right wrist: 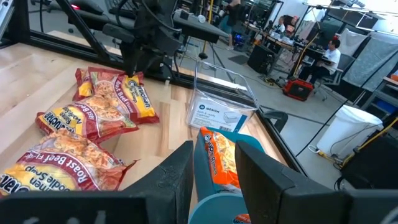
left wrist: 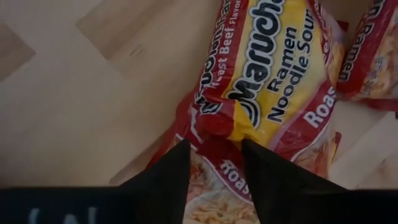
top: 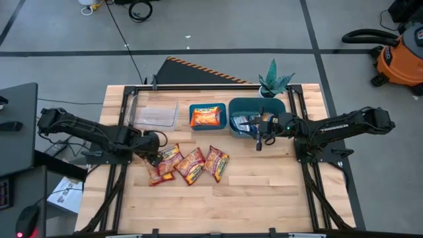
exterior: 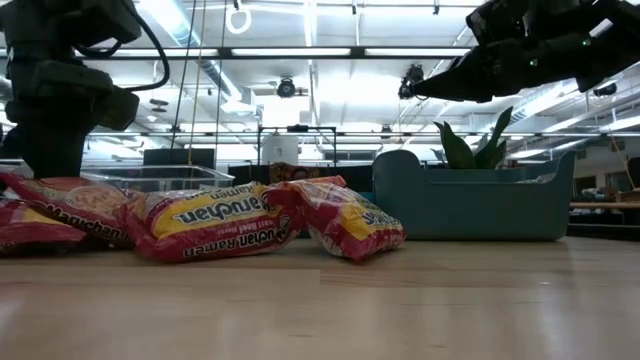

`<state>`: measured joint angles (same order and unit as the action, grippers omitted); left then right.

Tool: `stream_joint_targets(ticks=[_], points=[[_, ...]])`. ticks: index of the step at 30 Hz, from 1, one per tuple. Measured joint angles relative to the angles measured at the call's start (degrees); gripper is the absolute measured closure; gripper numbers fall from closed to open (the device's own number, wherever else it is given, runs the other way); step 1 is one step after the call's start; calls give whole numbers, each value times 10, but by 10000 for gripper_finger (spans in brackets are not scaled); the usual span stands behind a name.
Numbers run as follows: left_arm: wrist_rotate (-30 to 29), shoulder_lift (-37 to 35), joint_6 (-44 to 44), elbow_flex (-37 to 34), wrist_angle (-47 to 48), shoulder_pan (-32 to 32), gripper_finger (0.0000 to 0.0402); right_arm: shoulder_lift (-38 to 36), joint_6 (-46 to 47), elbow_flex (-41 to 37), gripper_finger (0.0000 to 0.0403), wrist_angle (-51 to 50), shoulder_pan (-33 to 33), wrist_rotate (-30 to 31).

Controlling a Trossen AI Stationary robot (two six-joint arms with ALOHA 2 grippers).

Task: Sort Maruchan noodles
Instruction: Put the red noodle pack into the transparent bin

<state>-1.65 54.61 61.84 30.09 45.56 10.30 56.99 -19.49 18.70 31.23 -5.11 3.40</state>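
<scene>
Several red Maruchan packets (top: 192, 165) lie flat in a loose row on the table, some overlapping. An orange packet (top: 205, 117) lies in the small teal bin (top: 193, 108). Blue-and-white packets (top: 246, 123) lie in the large teal bin (top: 232, 106). My left gripper (top: 153, 155) is open and low over the leftmost red packets (left wrist: 273, 81), its fingers on either side of one packet's crimped end (left wrist: 217, 121). My right gripper (top: 259, 140) is open and empty, hovering over the large bin's near rim. My left gripper comes from above, pointing down, with a finger (left wrist: 168, 180) on each side of the crimped end of a red packet that lies on another red packet (left wrist: 211, 199). I cannot tell whether the fingers touch it.
A clear plastic tray (top: 155, 114) sits left of the small bin. A potted plant (top: 274, 82) stands behind the large bin. Bare wood lies along the table's near side (top: 225, 205). Metal rails (top: 301, 132) run along both sides of the table.
</scene>
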Motion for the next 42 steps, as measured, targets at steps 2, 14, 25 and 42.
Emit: stream_joint_targets(ticks=[2,14,25,42], points=[[0,0,-3,0,0,-6,270,0,0,0,279,0,0,0],[3,0,-89,45,16,-40,393,0,-6,0,279,-1,0,0],[-32,0,-207,214,114,-78,397,0,-6,0,279,-4,0,0],[-325,0,-400,341,114,-170,398,0,-6,0,279,-11,0,0]])
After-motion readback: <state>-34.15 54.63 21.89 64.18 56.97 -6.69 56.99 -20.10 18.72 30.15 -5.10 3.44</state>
